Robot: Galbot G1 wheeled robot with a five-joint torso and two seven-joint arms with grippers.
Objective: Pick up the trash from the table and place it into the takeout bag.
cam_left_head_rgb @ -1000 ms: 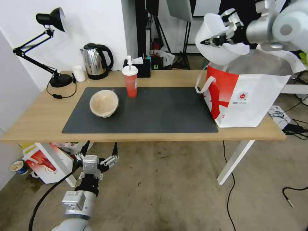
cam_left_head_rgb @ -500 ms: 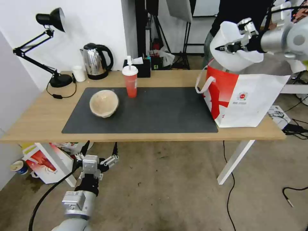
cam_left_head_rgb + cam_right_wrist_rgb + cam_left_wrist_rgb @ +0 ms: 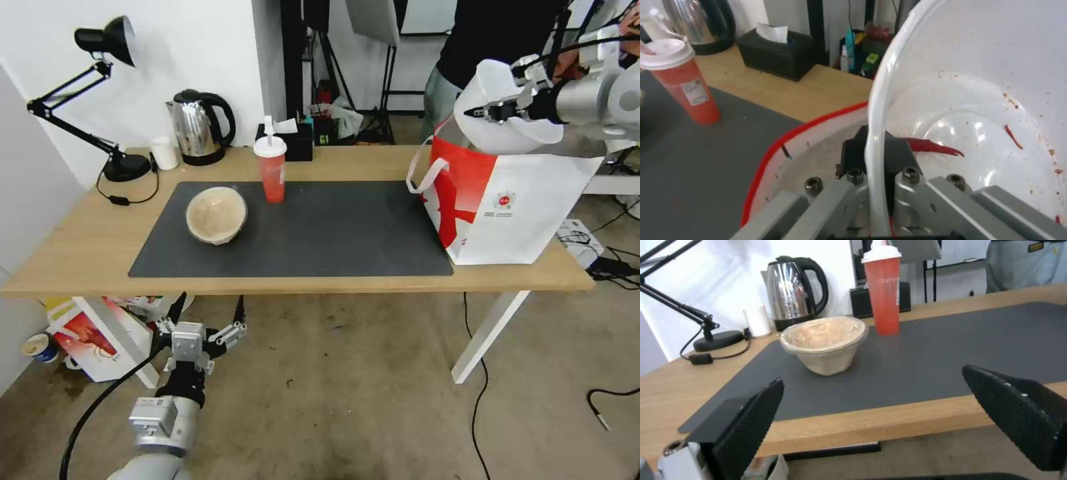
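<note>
My right gripper [image 3: 497, 111] is shut on the rim of the wide white plastic bowl [image 3: 500, 127], tilted over the open top of the takeout bag [image 3: 517, 200] at the table's right end. In the right wrist view the rim [image 3: 876, 133] sits pinched between the fingers, with red crayfish scraps [image 3: 933, 148] inside the bowl and the bag's red edge [image 3: 773, 150] below. The red drink cup [image 3: 270, 170] and the beige bowl [image 3: 216, 215] stand on the dark mat [image 3: 333, 233] of the table [image 3: 80, 247]. My left gripper [image 3: 200, 327] hangs open below the table's front edge, facing the beige bowl [image 3: 824, 343].
A desk lamp [image 3: 100, 100], a small white cup [image 3: 164, 153], a kettle [image 3: 200, 127] and a black tissue box [image 3: 293, 140] line the table's back edge. A white-and-red carton [image 3: 93, 337] sits on the floor at the left. A person stands behind the bag [image 3: 493, 33].
My right gripper has carried the white bowl to the right and lower, from above the bag's left edge to over its opening. The left arm has not moved.
</note>
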